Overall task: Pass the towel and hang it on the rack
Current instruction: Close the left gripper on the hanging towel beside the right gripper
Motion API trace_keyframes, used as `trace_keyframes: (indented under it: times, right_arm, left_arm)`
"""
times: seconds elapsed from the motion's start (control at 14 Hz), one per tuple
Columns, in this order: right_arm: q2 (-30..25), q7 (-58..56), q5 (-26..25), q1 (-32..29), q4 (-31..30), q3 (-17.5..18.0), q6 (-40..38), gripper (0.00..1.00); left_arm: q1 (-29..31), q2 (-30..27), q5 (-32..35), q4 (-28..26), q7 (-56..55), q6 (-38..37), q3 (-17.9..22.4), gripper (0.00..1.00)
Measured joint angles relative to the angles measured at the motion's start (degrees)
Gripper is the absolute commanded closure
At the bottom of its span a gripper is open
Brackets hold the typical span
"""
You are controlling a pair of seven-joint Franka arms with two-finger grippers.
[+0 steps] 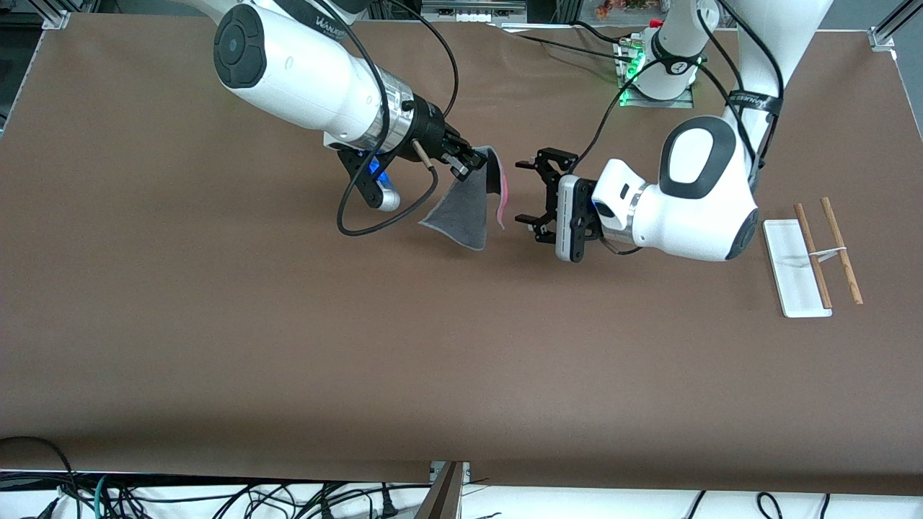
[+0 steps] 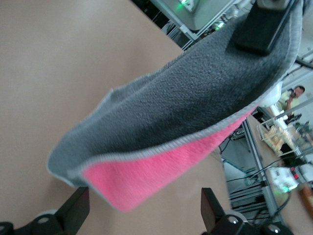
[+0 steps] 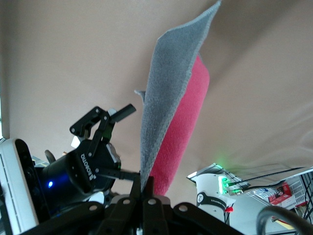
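**Towel held aloft between the two grippers**

Right gripper up in the air over the middle of the tabletop, fingers pinched tight on one corner of the towel. Rest of the cloth hanging free below the pinch, folded loosely on itself: dark grey face outward toward the right arm's end, a strip of pink-red showing along the edge toward the left gripper. Lowest corner of the cloth over bare tabletop; well clear of it. In the right wrist view, same towel rising from the clamped fingers, grey sheet in front, pink-red fold beside it, pale stitched border along the edge.

Left gripper also in the air, turned sideways to face the towel, fingers spread wide with nothing between them. Just beside the pink-red edge, apart from it, no contact. In the left wrist view, towel filling the frame, grey above and pink-red below, the two black fingertips standing apart at the edge of the picture, short of the cloth.

Rack lying on the tabletop at the left arm's end, well apart from both grippers: flat white base, two thin brown rods side by side, white crosspiece joining them. Nothing on it.
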Motion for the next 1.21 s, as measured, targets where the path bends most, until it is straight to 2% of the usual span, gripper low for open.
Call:
trace_keyframes:
  times: [0.64,0.71,0.79,0.93,1.07,1.21]
  right_arm:
    - [0.0,0.3,0.0,0.1,0.0,0.0,0.2,1.0]
    - [0.0,0.3,0.0,0.1,0.0,0.0,0.2,1.0]
    - [0.0,0.3,0.0,0.1,0.0,0.0,0.2,1.0]
    - [0.0,0.3,0.0,0.1,0.0,0.0,0.2,1.0]
    - [0.0,0.3,0.0,0.1,0.0,0.0,0.2,1.0]
    - [0.0,0.3,0.0,0.1,0.0,0.0,0.2,1.0]
  left_arm:
    - [0.0,3.6,-5.5,0.0,17.4,2.5,0.0,0.0]
    - [0.0,4.1,-6.2,0.0,18.8,2.7,0.0,0.02]
    - [0.0,4.5,-6.5,0.1,19.5,2.7,0.0,0.14]
    - [0.0,4.9,-6.6,0.1,21.1,2.8,0.0,0.45]
    - [-0.1,5.0,-6.9,0.1,25.1,2.8,-0.1,1.0]
    - [-0.5,5.0,-7.3,0.1,27.7,2.8,-0.1,1.0]
